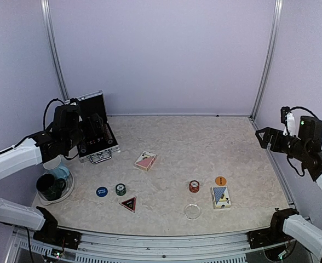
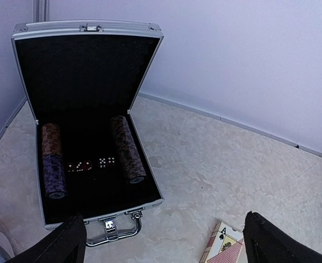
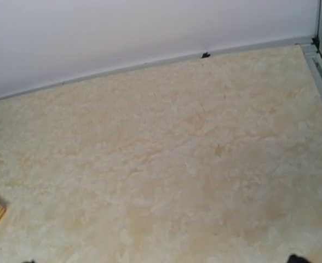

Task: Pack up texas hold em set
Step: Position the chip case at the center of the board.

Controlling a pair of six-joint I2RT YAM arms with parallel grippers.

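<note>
Your left fingers [image 2: 65,244] spread wide, empty, facing the open briefcase [image 2: 90,30]; right fingers [image 1: 262,135] wide apart too, empty above the worktop [image 1: 177,142].

- A letter "A" with a black spade sign below it stood on the pale corner of the red-patterned card deck box [image 2: 224,245], near the front right corner of the open silver aluminium briefcase with black lining [image 2: 84,71].
- Inside that briefcase, between its two chip rows [image 2: 127,149], small dark dice [image 2: 92,164] showed red and white pips, too small to count.
- In front of the briefcase, the round blue button [image 1: 101,192] bore white lettering too small to read.
- Farther right, marks on the dark triangle marker [image 1: 128,204] and the round orange button [image 1: 220,180] could not be read.
</note>
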